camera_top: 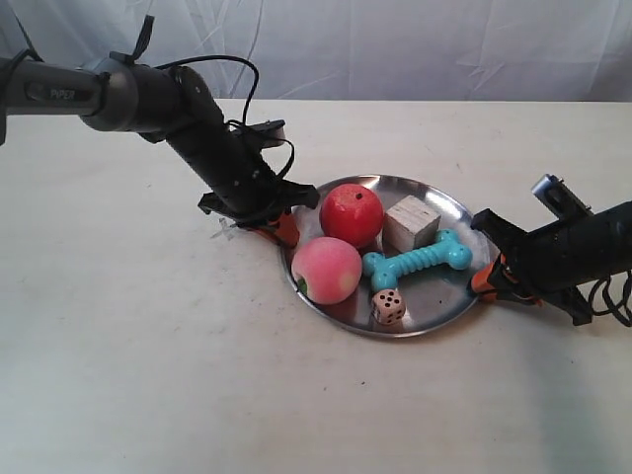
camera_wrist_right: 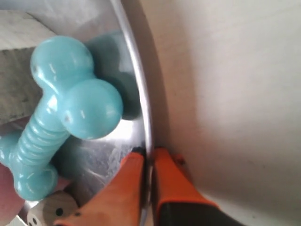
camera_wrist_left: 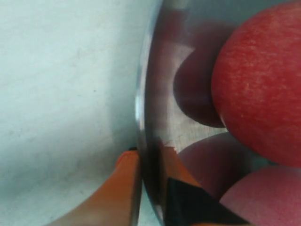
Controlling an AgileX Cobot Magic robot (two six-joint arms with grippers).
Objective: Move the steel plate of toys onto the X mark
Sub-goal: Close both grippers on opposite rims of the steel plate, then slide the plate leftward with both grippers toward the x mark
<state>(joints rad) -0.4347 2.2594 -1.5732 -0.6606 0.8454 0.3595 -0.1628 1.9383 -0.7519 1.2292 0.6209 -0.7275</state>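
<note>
Exterior view: left gripper (camera_top: 285,231) and right gripper (camera_top: 485,280) each pinch the steel plate (camera_top: 439,296) rim.

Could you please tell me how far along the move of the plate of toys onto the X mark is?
Done: the left gripper pinches the steel plate rim beside the apple, the right gripper the opposite rim beside the bone. In hand: that two-sided hold; I cannot tell whether the plate is lifted. Left: carrying it to the X mark, which no view shows.
</note>
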